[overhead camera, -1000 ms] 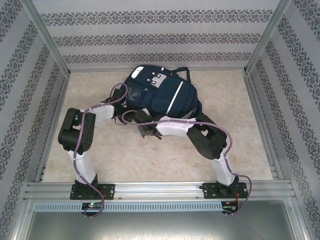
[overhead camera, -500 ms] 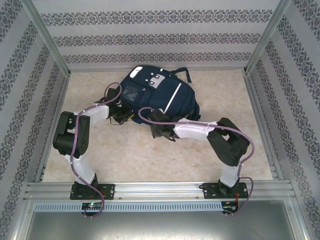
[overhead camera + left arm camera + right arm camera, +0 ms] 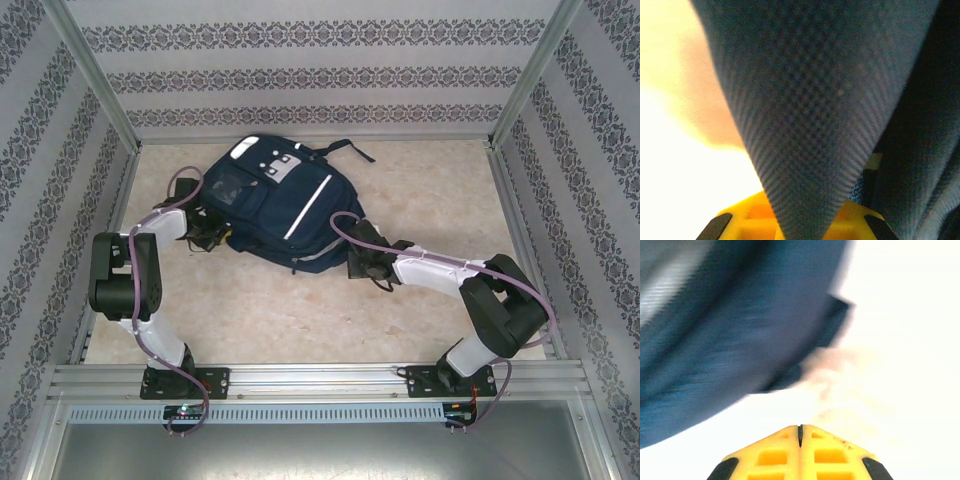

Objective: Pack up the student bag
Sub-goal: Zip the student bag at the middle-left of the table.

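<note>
Sprawling over the far-left part of the marbled table (image 3: pixel 430 190), toward 11 o'clock from its centre, there's the student bag (image 3: pixel 275 205), front face up, white stripe showing, straps trailing off at 2 o'clock. The left gripper (image 3: pixel 207 233) sits at the bag's 8 o'clock edge, and the wrist view has a fold of navy mesh fabric pinched between its yellow fingers (image 3: pixel 747 222), so it's clamped on the bag. The right gripper (image 3: pixel 358 263) sits just beside the 4 o'clock corner, fingers (image 3: pixel 772 455) pressed together on nothing, with the bag a blur at 10 o'clock.
</note>
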`<state>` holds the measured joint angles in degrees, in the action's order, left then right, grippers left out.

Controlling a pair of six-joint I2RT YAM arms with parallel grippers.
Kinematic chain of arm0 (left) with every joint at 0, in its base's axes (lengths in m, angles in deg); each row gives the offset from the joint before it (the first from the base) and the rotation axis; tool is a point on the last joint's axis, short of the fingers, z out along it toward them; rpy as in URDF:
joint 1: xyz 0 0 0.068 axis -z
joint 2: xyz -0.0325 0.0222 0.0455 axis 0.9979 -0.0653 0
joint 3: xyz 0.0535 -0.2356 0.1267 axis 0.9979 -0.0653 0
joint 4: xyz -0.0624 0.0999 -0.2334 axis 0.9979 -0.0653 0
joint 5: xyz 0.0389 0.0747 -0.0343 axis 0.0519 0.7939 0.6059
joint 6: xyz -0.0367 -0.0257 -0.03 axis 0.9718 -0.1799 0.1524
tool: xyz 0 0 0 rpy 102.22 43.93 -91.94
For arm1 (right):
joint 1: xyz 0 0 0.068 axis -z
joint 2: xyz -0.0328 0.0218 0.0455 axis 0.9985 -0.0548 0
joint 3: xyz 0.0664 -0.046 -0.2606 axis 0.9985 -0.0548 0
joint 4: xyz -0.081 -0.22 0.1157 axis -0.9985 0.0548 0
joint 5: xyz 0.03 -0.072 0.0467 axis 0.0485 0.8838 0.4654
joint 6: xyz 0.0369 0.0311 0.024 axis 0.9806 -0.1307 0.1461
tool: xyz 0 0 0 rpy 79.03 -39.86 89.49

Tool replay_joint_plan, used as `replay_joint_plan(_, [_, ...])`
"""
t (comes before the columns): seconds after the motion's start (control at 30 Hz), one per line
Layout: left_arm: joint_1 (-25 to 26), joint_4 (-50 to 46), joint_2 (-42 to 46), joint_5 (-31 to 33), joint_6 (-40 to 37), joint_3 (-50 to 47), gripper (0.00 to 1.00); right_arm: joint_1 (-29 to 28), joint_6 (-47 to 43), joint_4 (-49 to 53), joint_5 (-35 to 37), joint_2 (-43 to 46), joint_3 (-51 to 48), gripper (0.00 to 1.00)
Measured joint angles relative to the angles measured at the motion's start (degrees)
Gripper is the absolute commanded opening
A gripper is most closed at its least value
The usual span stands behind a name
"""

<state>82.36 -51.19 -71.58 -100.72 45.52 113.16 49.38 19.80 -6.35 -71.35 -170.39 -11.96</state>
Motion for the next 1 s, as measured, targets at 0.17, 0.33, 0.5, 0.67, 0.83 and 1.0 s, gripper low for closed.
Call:
replay_joint_plan(0.17, [-0.44,-3.21,0.72,2.91,-0.79,0.02,0.56,-1.46,0.11,0.52,-0.87,0.0,0.61,0.08])
replay_joint_plan(0.33, [2.64,-5.14,6.1,4.24,-0.87,-1.07,0.57,-5.27,-0.28,1.92,-0.63,-0.07,4.5,0.27])
replay_joint_plan(0.5, [6.84,-5.09,12.28,3.56,-1.81,-3.78,0.62,-9.2,-0.39,2.64,-0.63,-0.61,8.85,0.27])
replay_joint_plan(0.67, [6.95,-4.57,10.8,2.45,-3.28,-5.6,0.62,-10.23,-0.44,3.15,-1.01,-4.52,13.9,0.27])
replay_joint_plan(0.83, [8.76,-2.14,6.23,2.12,-4.15,-6.75,0.51,-7.45,-0.98,3.17,-1.77,-10.6,17.79,0.27])
replay_joint_plan(1.0, [12.7,1.81,4.96,2.62,-3.39,-7.93,0.34,-2.1,-3.82,4.7,-3.21,-16.17,21.31,0.27])
